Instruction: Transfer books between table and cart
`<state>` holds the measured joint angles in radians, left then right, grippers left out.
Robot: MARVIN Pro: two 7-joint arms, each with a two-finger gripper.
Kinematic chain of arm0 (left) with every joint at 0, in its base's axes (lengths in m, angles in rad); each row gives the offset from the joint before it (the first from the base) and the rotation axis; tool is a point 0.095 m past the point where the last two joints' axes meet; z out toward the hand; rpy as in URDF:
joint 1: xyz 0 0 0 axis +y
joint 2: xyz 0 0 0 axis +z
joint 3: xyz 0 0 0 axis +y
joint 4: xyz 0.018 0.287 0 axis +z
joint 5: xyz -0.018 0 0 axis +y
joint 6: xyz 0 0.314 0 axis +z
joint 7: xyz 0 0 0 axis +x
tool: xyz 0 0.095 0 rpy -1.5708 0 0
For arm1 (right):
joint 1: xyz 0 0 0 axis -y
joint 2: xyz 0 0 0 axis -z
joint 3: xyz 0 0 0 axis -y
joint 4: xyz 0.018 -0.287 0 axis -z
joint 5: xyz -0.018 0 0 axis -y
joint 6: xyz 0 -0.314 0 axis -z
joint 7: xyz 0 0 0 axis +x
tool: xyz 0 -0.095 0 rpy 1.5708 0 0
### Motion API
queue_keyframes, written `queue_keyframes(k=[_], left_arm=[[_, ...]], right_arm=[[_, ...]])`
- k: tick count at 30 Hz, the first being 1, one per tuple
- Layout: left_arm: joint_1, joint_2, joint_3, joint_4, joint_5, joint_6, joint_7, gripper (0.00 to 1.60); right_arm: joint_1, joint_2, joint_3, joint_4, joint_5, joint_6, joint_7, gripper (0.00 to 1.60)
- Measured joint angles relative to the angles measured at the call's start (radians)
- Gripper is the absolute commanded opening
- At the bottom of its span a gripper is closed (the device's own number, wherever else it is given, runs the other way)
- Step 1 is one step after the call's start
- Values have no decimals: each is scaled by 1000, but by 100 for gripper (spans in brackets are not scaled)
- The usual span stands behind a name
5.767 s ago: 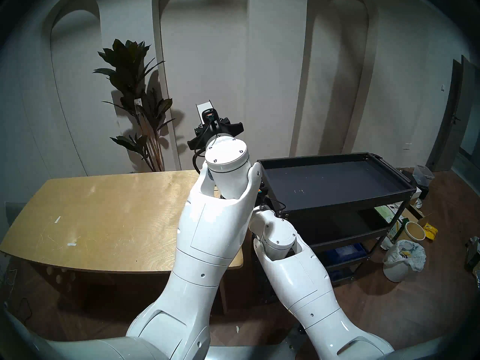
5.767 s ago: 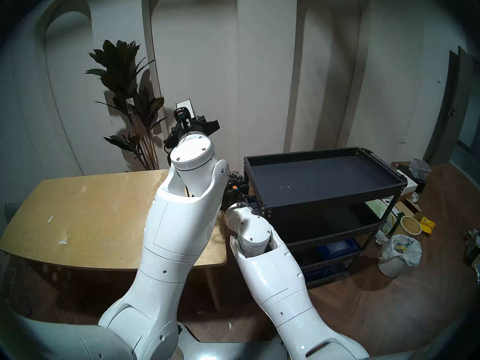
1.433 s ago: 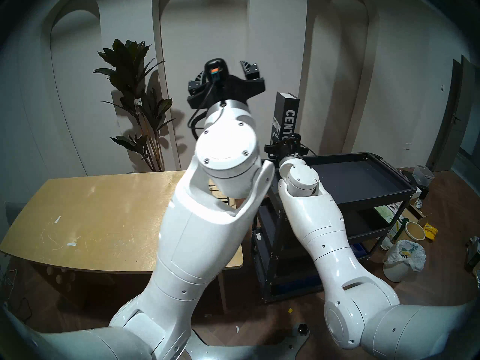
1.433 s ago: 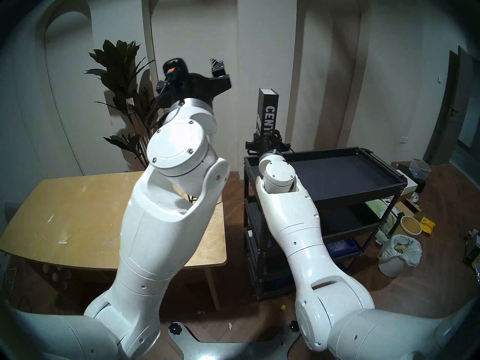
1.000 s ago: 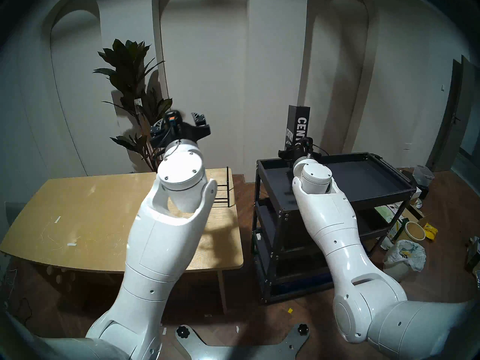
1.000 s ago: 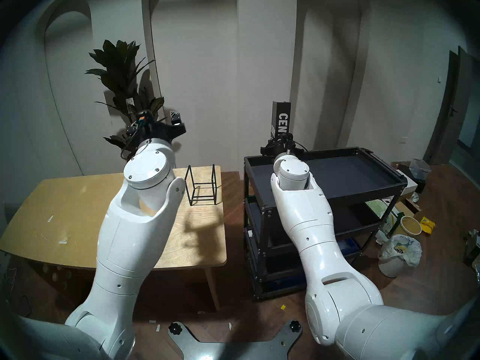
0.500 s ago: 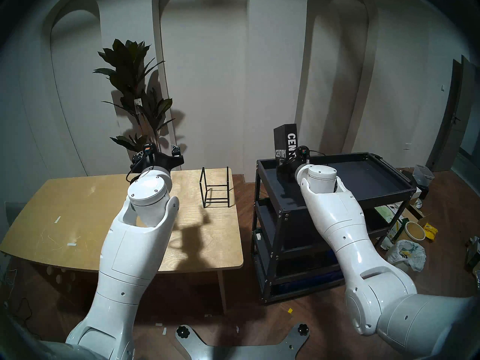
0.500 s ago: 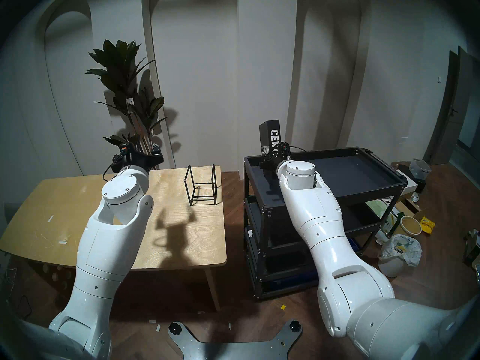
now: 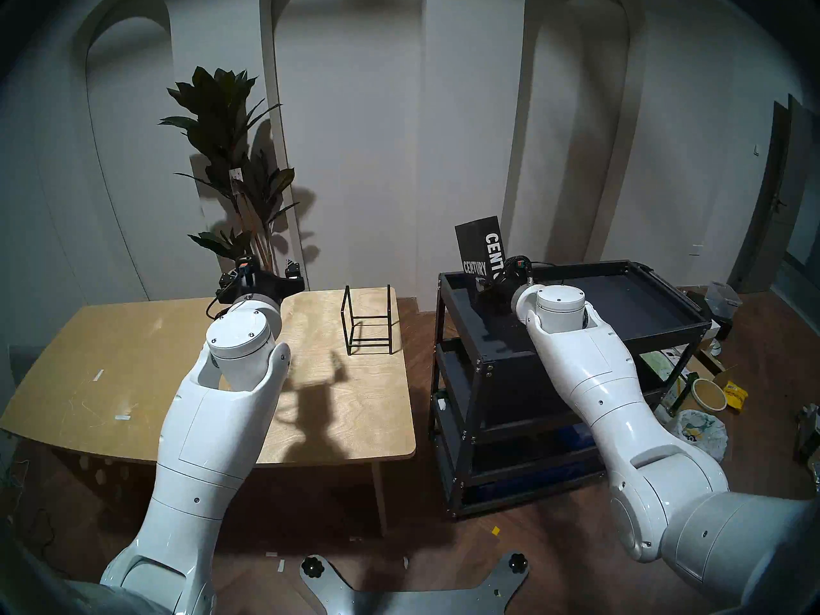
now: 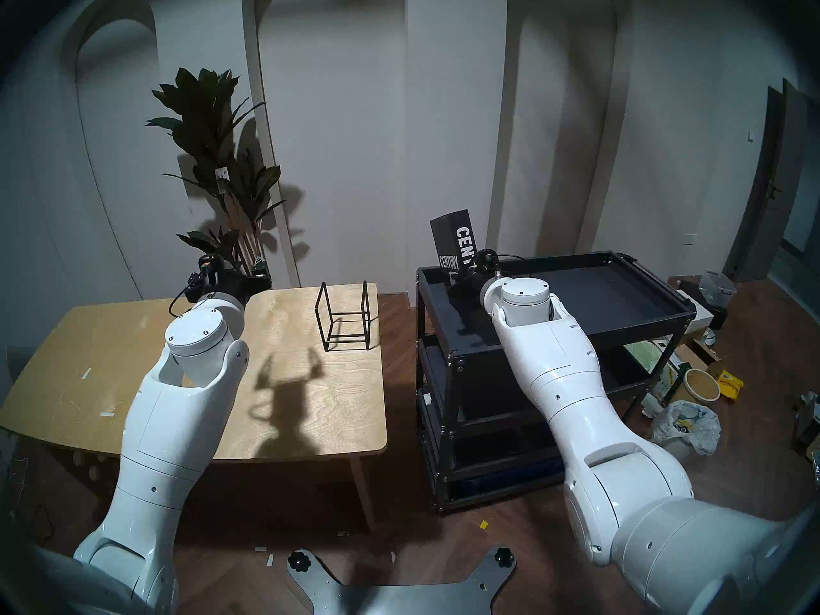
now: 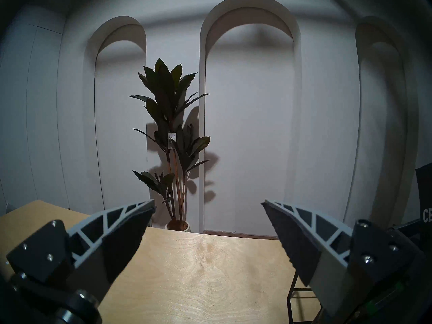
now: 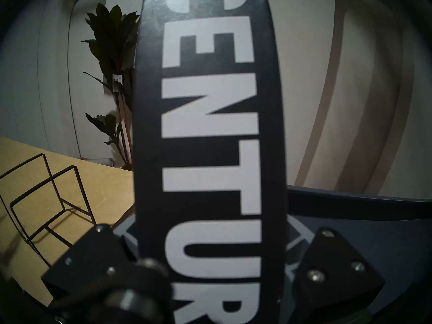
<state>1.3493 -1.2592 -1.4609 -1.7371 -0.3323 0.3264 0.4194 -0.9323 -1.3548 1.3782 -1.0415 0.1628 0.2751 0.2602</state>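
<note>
Here, book (image 9: 481, 250) upright, right gripper (image 12: 210, 253) clamping

A thin black wire-frame stand (image 9: 367, 320) sits upright at the far right corner of the bench, its open sides showing the wood through it. Small strips of white tape (image 9: 123, 417) lie near the front left edge. Behind the far edge, a tall dark-leaved potted plant (image 9: 230, 166) with a small paper tag stands against a pale wall with arched recesses (image 9: 350, 112). Past the right edge, on a dark wood floor, lie a round tan-lidded tub (image 9: 710, 394), a yellow packet (image 9: 735, 394), a crumpled white bag (image 9: 701, 432) and a clear plastic box (image 9: 723, 293).
</note>
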Motion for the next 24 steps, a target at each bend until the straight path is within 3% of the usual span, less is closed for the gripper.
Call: queue_keyframes(k=[7, 12, 24], left_arm=[[11, 5, 0, 4, 13, -8, -1, 160], [15, 6, 1, 5, 19, -7, 6, 160], [31, 7, 1, -4, 22, 5, 31, 160]], right_arm=[[-10, 11, 37, 43, 36, -68, 34, 0], [-19, 12, 48, 46, 50, -71, 39, 0], [-22, -1, 27, 20, 40, 61, -27, 0]])
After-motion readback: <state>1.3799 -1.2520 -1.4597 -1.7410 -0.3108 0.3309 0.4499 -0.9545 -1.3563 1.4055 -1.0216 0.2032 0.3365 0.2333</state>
